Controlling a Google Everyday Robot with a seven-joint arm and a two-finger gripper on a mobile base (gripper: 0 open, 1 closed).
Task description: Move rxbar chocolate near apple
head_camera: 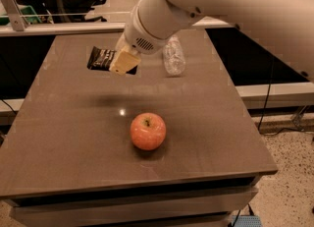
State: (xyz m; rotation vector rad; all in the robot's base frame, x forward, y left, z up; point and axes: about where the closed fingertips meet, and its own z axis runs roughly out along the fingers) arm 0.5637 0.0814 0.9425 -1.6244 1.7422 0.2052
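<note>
Above the table (64, 137), roughly 11 o'clock from the apple (147, 131): gripper (122, 64) with jaws clamped on the rxbar chocolate (100, 58), bar hanging off the surface. Clear bottle (173, 56) lying at 1 o'clock, well apart.

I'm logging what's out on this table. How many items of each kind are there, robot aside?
Fruit: 1, the apple, front middle of the table.
Snack bars: 1, the rxbar chocolate, held in the gripper over the far left part.
Bottles: 1, the clear plastic bottle, lying at the far side.
Total: 3.
</note>
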